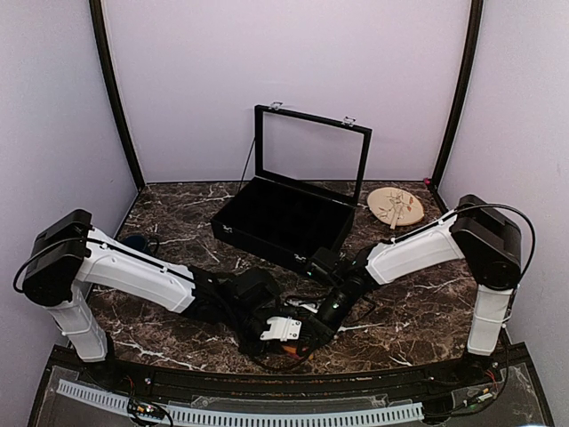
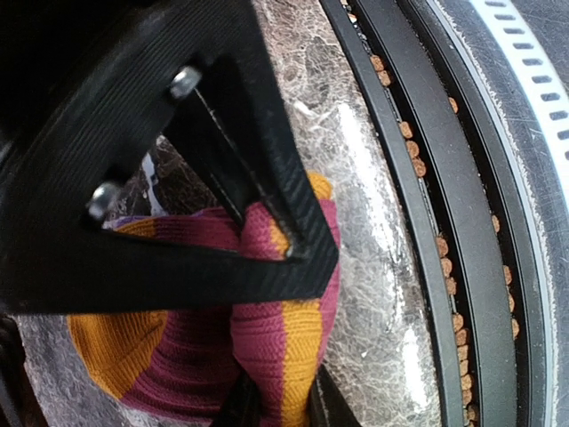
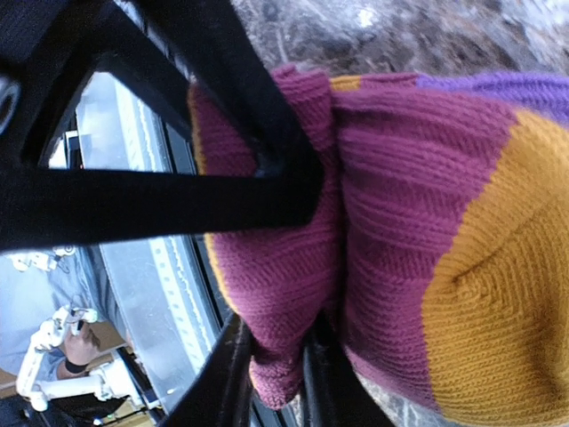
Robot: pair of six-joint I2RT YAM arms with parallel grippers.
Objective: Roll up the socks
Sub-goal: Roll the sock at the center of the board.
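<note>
Maroon, orange and purple stripes on the sock (image 3: 400, 178); white-veined dark brown marble for the tabletop (image 1: 178, 213); plain black case (image 1: 284, 221).

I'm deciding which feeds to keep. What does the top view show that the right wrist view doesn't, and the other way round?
Only the top view: the right arm, the open black case and the round wooden disc.
Only the right wrist view: the sock close up, with its maroon, orange and purple bands and a fold nipped in the right pincer.
Both: the marble table, the left arm, and the sock, though from the top only an orange sliver of it shows.
</note>
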